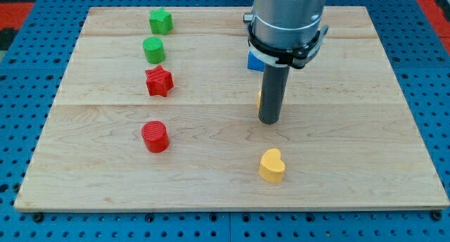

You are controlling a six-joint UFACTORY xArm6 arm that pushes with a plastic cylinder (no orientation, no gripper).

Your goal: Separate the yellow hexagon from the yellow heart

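The yellow heart [271, 165] lies on the wooden board [98, 143] at the view's lower middle right. The yellow hexagon [259, 96] is almost wholly hidden behind my rod; only a thin yellow sliver shows at the rod's left edge. My tip [269, 120] rests on the board just in front of the hexagon, above the heart in the view and a short gap from it.
A blue block [254, 61] peeks out behind the arm's body at the view's top. On the left stand a green star [160, 21], a green cylinder [154, 50], a red star [159, 81] and a red cylinder [155, 136].
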